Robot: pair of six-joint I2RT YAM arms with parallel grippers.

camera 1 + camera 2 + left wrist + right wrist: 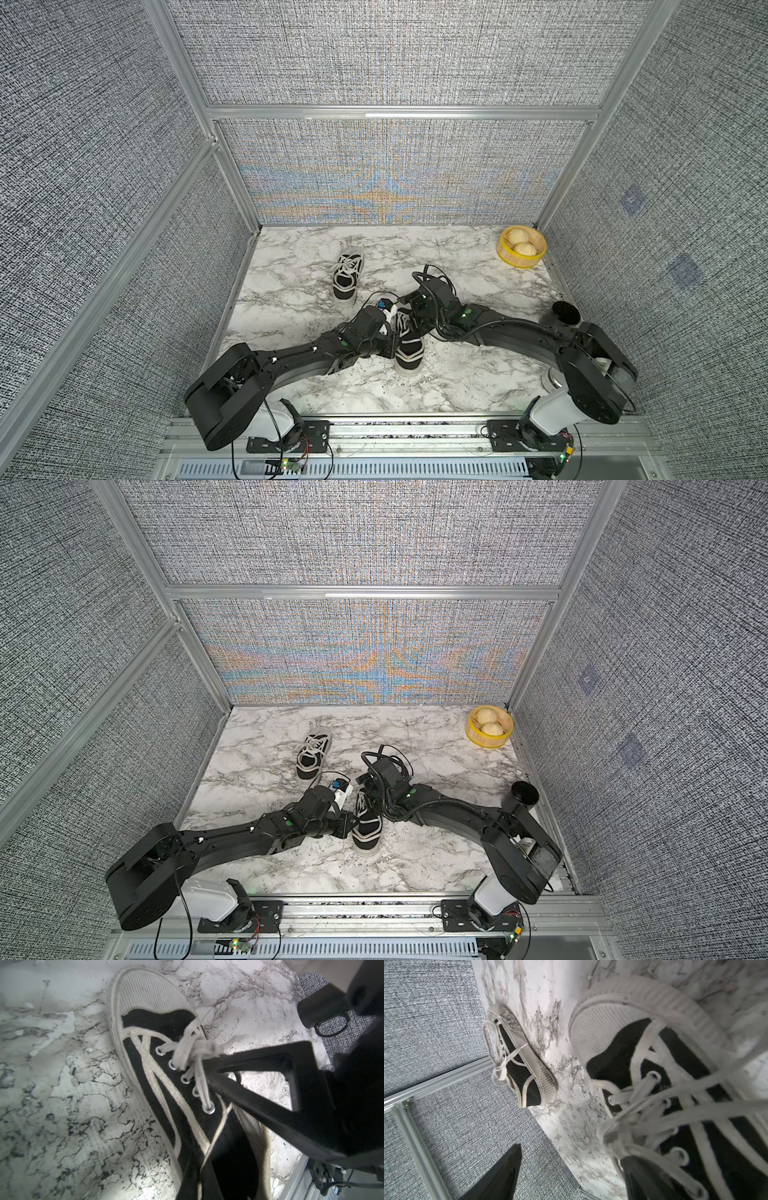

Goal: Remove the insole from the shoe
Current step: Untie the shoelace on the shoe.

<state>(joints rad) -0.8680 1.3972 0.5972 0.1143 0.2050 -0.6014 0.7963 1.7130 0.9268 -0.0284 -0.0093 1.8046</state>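
Black canvas shoe [409, 353] stands sole-down on marble table [291, 311]; we note left gripper [209, 1066] jaws pressed together at its laces [195, 1051], right gripper [571, 1153] jaws spread; insole hidden from us.

Marble surface [291, 316]: shoe [409, 353] lower centre of frame, second shoe [348, 274] up-left of it, yellow basket [519, 262] right of centre, black cup [565, 316] below basket.

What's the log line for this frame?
left gripper: shut on laces | right gripper: open at near shoe | insole: not visible | far shoe: untouched
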